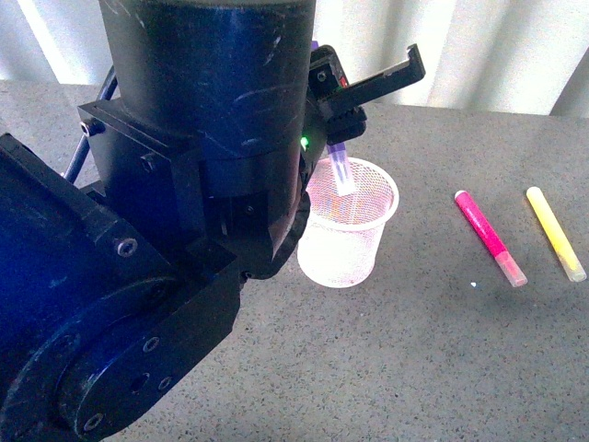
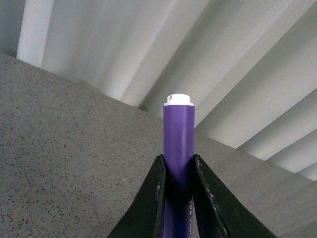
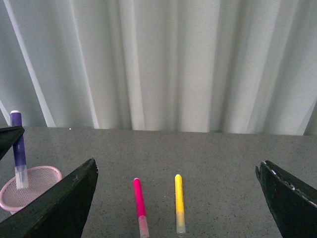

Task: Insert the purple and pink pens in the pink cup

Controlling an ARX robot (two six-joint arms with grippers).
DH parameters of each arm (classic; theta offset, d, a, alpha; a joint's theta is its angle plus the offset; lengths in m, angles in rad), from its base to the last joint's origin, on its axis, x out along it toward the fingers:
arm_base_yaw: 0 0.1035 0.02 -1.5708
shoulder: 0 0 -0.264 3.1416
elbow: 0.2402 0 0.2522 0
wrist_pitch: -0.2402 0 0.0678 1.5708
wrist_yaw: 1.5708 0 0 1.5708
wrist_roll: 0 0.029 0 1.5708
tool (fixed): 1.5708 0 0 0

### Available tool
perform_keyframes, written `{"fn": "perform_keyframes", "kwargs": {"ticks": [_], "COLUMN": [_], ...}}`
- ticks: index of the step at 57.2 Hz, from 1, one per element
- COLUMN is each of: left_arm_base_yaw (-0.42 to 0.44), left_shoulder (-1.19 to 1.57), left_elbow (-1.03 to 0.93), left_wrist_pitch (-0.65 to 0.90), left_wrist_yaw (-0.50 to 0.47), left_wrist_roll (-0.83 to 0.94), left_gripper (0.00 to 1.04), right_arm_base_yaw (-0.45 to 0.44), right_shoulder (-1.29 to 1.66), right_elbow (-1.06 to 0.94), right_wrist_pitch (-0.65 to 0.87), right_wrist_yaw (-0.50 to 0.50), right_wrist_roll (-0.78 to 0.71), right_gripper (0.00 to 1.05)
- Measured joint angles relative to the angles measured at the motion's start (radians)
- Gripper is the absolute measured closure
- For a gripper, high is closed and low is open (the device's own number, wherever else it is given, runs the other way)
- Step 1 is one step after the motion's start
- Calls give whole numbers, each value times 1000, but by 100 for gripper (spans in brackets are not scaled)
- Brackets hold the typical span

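The left gripper point(image 2: 178, 162) is clamped on the purple pen point(image 2: 178, 134). Its two black fingers point(image 2: 154, 198) press the barrel from either side, and the pen's white end stands out past the fingertips in the left wrist view. Directly below this gripper the pink cup point(image 1: 342, 247) stands upright on the grey table point(image 1: 423, 350). The pen hangs nearly upright with its clear cap down. The cap seems to sit just inside the rim, though the front view does not make the depth certain.

The right gripper point(image 3: 176, 167) holds nothing, and its jaws are spread wide. Ahead of it on the table lie the pink pen point(image 3: 139, 202) and a yellow marker point(image 3: 179, 203) (side by side, near each other but not touching, clear caps toward the robot). Both lie well apart from the cup, off to the left gripper's right.
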Motion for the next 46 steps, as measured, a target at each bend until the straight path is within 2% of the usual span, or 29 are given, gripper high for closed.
{"fn": "perform_keyframes", "kwargs": {"ticks": [8, 10, 17, 23, 33, 36, 46], "left_arm_base_yaw": [0, -1, -2, -2, 1, 6, 58], "left_shoulder": [17, 21, 31, 31, 22, 10, -138], "left_elbow": [4, 5, 5, 5, -17, -30, -108], "left_wrist_pitch": [7, 10, 26, 35, 45, 45, 5], "left_wrist_yaw": [-4, -5, -3, -3, 2, 8, 64], "left_wrist_roll": [0, 0, 3, 4, 5, 8, 40], "left_gripper": [93, 90, 63, 47, 13, 5, 7], "right_arm_base_yaw": [0, 0, 0, 0, 0, 0, 0], "right_shoulder": [0, 0, 0, 0, 0, 0, 0], "right_elbow": [0, 0, 0, 0, 0, 0, 0], "right_wrist_pitch": [0, 0, 0, 0, 0, 0, 0], "right_wrist_yaw": [0, 0, 0, 0, 0, 0, 0], "right_wrist_roll": [0, 0, 0, 0, 0, 0, 0], "right_gripper": [7, 7, 7, 7, 7, 7, 7]}}
